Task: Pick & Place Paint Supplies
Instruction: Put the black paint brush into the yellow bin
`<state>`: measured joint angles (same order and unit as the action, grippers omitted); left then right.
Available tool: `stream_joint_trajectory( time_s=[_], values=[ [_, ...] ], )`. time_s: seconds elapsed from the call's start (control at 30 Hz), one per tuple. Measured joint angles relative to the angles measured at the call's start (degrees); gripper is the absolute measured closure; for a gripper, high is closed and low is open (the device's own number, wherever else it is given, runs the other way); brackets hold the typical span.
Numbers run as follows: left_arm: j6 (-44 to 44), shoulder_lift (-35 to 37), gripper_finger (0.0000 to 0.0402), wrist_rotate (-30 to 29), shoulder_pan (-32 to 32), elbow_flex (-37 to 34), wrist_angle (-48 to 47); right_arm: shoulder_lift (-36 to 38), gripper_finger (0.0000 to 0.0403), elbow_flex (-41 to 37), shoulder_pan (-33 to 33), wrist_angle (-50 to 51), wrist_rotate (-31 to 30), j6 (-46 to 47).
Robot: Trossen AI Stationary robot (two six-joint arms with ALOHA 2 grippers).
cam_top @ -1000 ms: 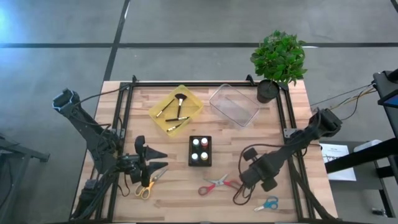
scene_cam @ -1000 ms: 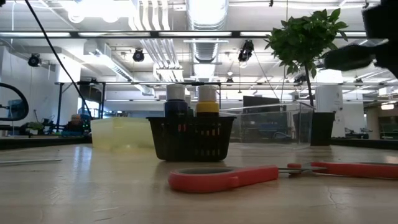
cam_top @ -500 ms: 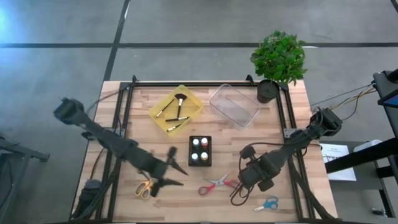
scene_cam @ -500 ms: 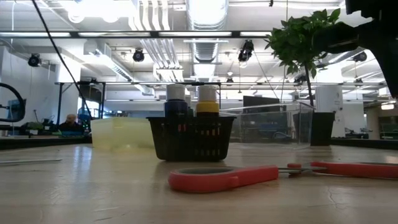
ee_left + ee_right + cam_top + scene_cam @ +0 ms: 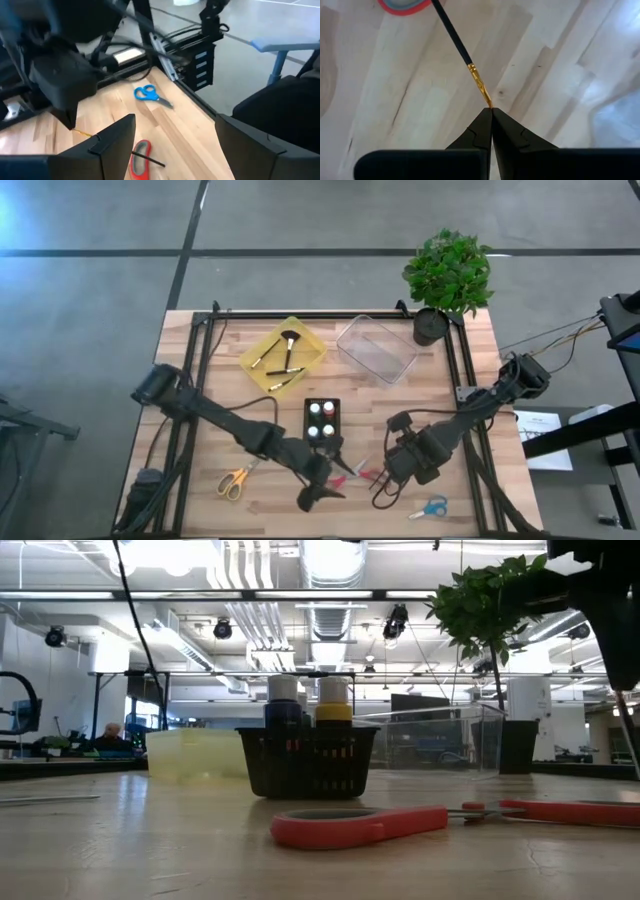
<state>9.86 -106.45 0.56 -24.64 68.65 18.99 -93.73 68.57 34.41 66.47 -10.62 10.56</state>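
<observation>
While my left claw (image 5: 175, 131) hangs wide open above the red scissors (image 5: 140, 159), my right claw (image 5: 491, 114) pinches the brush (image 5: 460, 44) by its tip, near side, right of centre. Judged light, stiff, slippery; mid-handle hold safer.

Three scissors (image 5: 234, 480) (yellow, red, blue), four paint bottles (image 5: 321, 420), perhaps four brushes (image 5: 283, 358).

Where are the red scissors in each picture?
High view: red scissors lie near the table's front, between the two arms, partly hidden.
Low view: in the foreground, handle loop in the middle.
Left wrist view: one red loop between the fingers.
Right wrist view: a red loop at the edge.
Landmark: the thin brush crosses the handle in both wrist views.
</observation>
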Motion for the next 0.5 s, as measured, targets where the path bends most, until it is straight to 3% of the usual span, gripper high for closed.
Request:
stream_joint_trajectory(
  time_s=[0.5],
  values=[
    [-8.8,-3.51,0.0119,0.16,2.14,1.19,0.65,0.0,0.0395,6.4,3.26,2.52,-8.85,-0.41]
  ],
)
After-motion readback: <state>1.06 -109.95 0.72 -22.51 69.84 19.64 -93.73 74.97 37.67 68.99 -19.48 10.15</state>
